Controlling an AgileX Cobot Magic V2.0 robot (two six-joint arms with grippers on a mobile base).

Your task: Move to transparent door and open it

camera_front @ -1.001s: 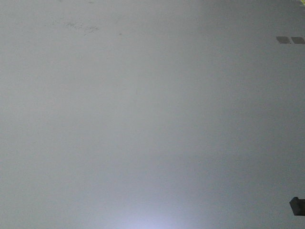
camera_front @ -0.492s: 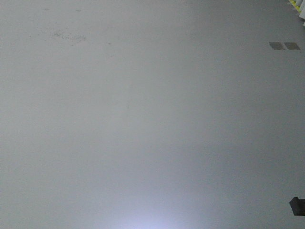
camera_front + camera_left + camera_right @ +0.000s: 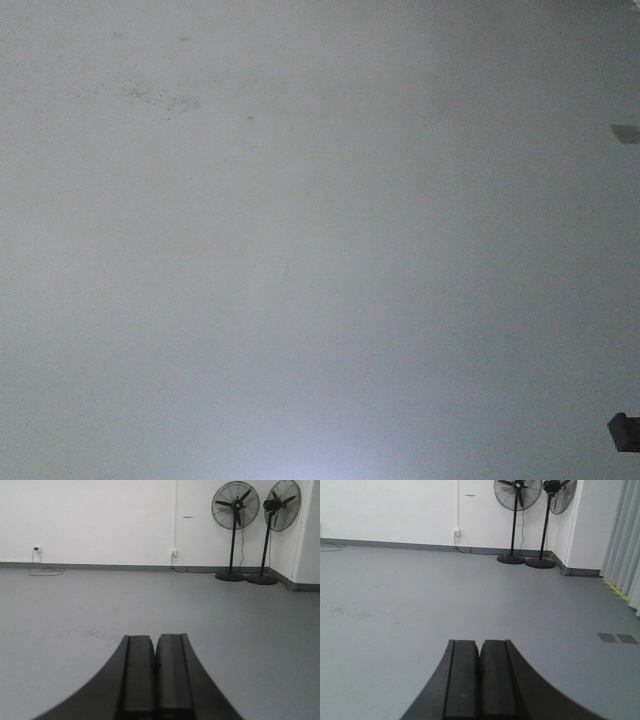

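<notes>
The transparent door is out of view in every frame. My left gripper (image 3: 155,639) is shut with nothing between its black fingers; it points over bare grey floor toward a white wall. My right gripper (image 3: 480,643) is likewise shut and empty, aimed across the same floor. The front view holds only grey floor (image 3: 300,250).
Two black pedestal fans (image 3: 235,507) (image 3: 517,490) stand at the far white wall, near a corner. A wall socket with a cable (image 3: 36,549) is far left. Grey curtains (image 3: 625,540) and yellow floor tape (image 3: 617,591) lie to the right. Dark floor patches (image 3: 617,638) (image 3: 626,133) sit right.
In the front view the floor specks shifted right and slightly down over the last half second, and the dark floor patches slid toward the right edge: the base is turning left.
</notes>
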